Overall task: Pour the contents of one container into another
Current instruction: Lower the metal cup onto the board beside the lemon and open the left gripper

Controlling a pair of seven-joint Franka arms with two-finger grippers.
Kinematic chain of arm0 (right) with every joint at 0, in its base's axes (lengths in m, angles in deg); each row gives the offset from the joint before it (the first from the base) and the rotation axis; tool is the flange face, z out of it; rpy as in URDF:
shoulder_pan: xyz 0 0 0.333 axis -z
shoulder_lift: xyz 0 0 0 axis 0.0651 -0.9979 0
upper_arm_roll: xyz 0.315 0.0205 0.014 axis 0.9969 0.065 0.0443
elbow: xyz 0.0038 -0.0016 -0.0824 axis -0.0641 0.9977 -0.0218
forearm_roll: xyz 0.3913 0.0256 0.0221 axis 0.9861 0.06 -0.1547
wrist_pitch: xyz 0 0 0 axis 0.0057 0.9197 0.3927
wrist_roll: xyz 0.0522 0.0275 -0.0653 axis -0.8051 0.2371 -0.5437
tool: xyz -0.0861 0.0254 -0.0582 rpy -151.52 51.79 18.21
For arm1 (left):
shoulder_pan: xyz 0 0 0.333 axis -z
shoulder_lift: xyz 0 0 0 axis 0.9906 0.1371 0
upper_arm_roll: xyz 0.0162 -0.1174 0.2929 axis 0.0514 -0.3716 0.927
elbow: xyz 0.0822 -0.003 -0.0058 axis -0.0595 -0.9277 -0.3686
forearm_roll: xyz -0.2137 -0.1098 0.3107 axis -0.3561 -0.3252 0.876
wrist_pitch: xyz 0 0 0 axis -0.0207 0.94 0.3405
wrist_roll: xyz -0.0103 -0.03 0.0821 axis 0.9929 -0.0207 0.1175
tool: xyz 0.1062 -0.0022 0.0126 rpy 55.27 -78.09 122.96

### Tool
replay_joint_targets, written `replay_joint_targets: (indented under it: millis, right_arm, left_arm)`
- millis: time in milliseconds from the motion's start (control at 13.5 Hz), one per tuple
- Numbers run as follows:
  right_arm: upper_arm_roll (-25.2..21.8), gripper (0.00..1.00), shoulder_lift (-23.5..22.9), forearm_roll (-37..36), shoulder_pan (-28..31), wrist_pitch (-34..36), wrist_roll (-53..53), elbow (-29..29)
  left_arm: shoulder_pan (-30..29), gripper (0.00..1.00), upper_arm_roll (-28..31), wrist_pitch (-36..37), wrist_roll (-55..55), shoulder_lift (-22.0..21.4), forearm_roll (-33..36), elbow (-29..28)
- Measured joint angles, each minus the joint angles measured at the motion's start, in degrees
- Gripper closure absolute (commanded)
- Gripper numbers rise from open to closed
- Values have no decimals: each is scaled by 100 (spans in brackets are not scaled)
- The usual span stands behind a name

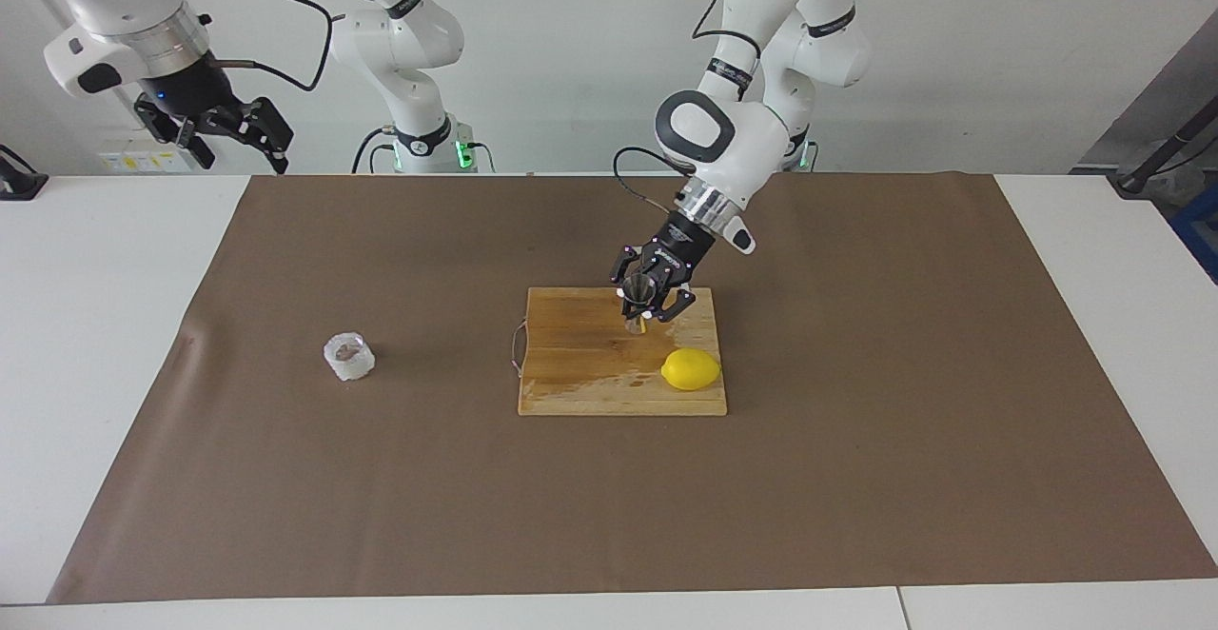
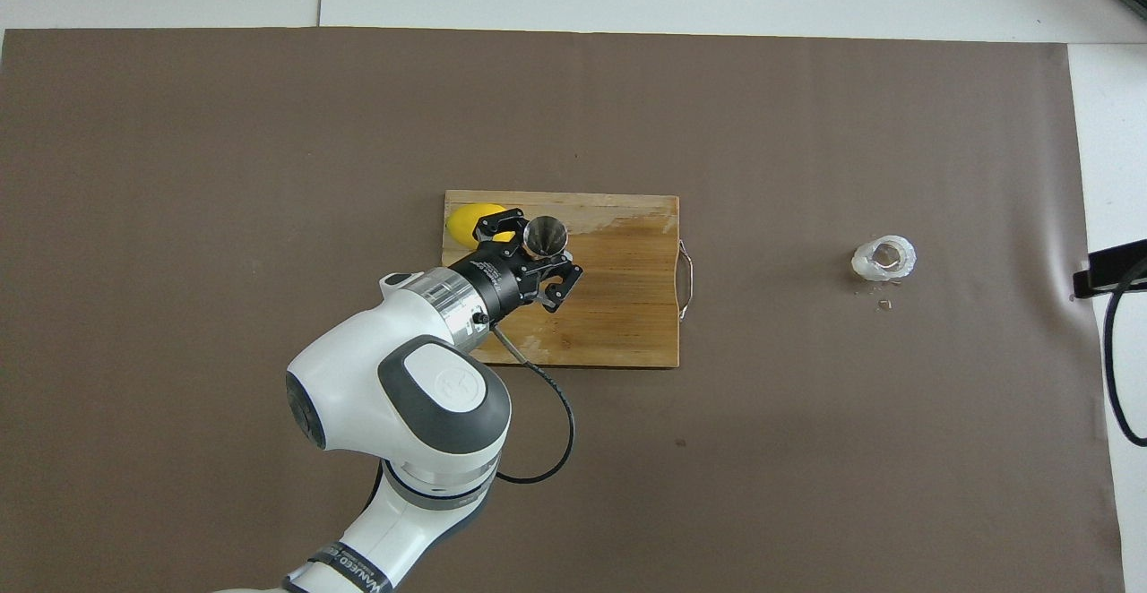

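Observation:
My left gripper [image 1: 647,302] [image 2: 543,253] is shut on the steel hourglass jigger [image 1: 638,299] [image 2: 545,235], which it carries upright a little above the wooden cutting board [image 1: 580,373] [image 2: 618,306]. The squat clear whitish cup [image 1: 348,356] [image 2: 884,258] stands alone on the brown mat toward the right arm's end of the table. My right gripper [image 1: 233,140] waits open, raised near the mat's corner at the right arm's end, with nothing in it; in the overhead view only a dark edge of it [image 2: 1111,266] shows.
A yellow lemon [image 1: 691,369] [image 2: 470,221] lies on the board's corner farthest from the robots, toward the left arm's end. The board has a wire handle [image 1: 517,347] [image 2: 686,279] on the side facing the cup. A few small crumbs [image 2: 884,305] lie beside the cup.

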Motion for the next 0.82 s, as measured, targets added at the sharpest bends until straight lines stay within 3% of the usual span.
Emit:
replay_joint_targets:
  millis: [815]
  right_arm:
    - [-6, 0, 36, -18, 1, -18, 0, 108]
  left_arm:
    - [0, 100, 9, -24, -7, 515, -154, 293]
